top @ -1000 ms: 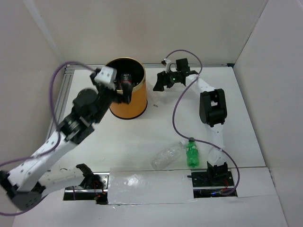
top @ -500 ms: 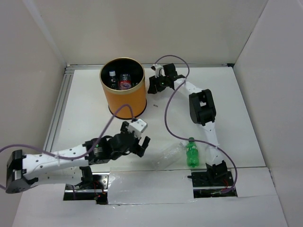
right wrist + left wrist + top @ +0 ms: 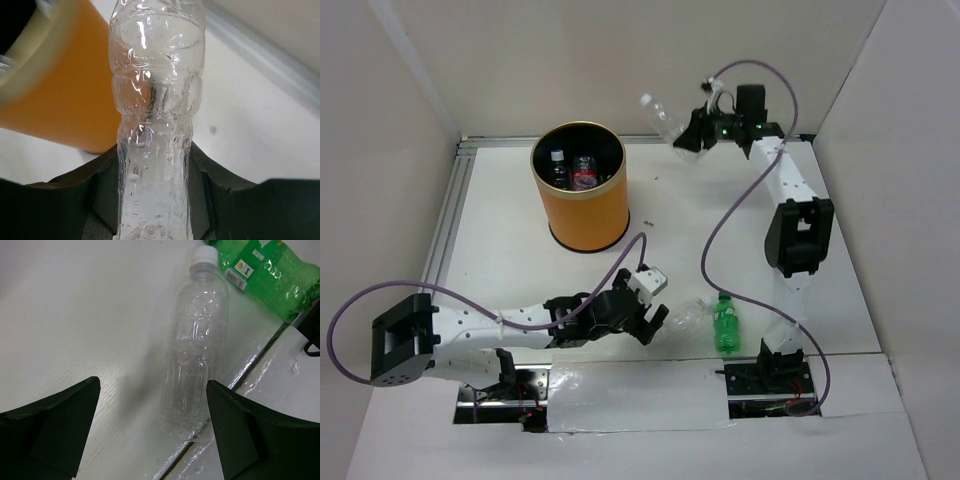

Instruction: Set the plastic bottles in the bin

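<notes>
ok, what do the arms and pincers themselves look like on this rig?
The left arm and right arm are white tubular links with bulky black joint housings. A purple cable loops loosely along each. The left pincer and right pincer each have two matte black, wedge-shaped fingers. A white block sits on the left wrist. No readable markings.

You see glossy ribbed clear plastic bottle point(image 3: 152, 100), crinkled glossy green bottle point(image 3: 270, 275), matt black fingers point(image 3: 55, 430), smooth matt white table point(image 3: 75, 315)
</notes>
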Motion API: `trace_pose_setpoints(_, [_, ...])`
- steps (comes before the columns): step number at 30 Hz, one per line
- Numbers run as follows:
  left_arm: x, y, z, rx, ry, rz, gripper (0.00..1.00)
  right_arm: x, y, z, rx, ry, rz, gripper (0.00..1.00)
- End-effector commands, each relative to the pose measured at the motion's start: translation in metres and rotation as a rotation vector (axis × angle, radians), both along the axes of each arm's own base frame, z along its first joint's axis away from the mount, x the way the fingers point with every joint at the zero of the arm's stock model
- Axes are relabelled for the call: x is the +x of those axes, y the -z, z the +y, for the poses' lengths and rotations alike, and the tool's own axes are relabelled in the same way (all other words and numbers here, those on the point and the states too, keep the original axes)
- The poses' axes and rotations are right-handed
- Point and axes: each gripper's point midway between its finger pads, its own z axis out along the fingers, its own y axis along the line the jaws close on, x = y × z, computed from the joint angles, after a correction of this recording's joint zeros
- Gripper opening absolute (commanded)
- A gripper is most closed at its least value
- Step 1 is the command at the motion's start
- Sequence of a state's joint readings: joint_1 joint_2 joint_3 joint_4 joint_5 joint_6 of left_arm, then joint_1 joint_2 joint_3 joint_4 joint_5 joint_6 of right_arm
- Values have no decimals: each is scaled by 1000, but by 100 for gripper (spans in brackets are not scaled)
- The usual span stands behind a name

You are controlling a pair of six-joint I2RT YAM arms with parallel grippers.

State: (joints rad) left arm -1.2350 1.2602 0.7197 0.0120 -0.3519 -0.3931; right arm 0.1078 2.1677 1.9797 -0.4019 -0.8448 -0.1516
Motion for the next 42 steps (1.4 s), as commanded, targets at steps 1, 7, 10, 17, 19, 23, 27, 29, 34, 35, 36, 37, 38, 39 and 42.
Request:
trace_pose_setpoints(1, [-8,0,-21,-62,54,6,100,-52,-165,61,123,-262,-410,20])
trace_pose_setpoints(7, [-28,11,-30,-49,110,25,100,-93,-222,150,254,-467,-537,27])
trace_pose_setpoints(10, [-32,13,-26,-39,99,17,100,-107,-219,198,283,-532,-545,33])
trace_pose_setpoints(17, [-35,10,-6,-52,54,6,100,-104,-166,247,287,-541,-432,62])
trace_pose_setpoints(19, [-33,7,-4,-53,44,-2,100,-99,-153,251,252,-513,-423,93])
trace_pose_setpoints(23, [-30,6,-6,-47,45,-22,100,-101,-174,247,258,-492,-461,100])
trace_pose_setpoints(27, [-24,12,-21,0,75,-57,100,-97,-210,206,239,-391,-467,100])
trace_pose_setpoints(29, [-23,17,-31,19,103,-72,100,-79,-200,174,189,-313,-443,100])
trace_pose_setpoints(34, [-28,45,-60,83,186,-37,100,-78,-171,82,89,-189,-314,100])
trace_pose_setpoints(35, [-29,63,-63,124,196,-16,100,-79,-162,68,69,-170,-287,100])
trace_pose_setpoints(36, [-28,64,-69,136,196,-12,100,-89,-143,43,39,-136,-217,98])
trace_pose_setpoints(37, [-27,70,-71,161,197,-4,97,-97,-135,34,17,-132,-198,97])
trace_pose_setpoints(38, [-25,76,-71,186,189,-2,93,-98,-124,21,-41,-99,-204,92])
trace_pose_setpoints(39, [-26,87,-71,210,181,16,86,-106,-98,9,-79,-77,-142,89])
trace_pose_setpoints(42, [-22,80,-69,211,161,0,33,-131,-65,-32,-159,4,-33,62])
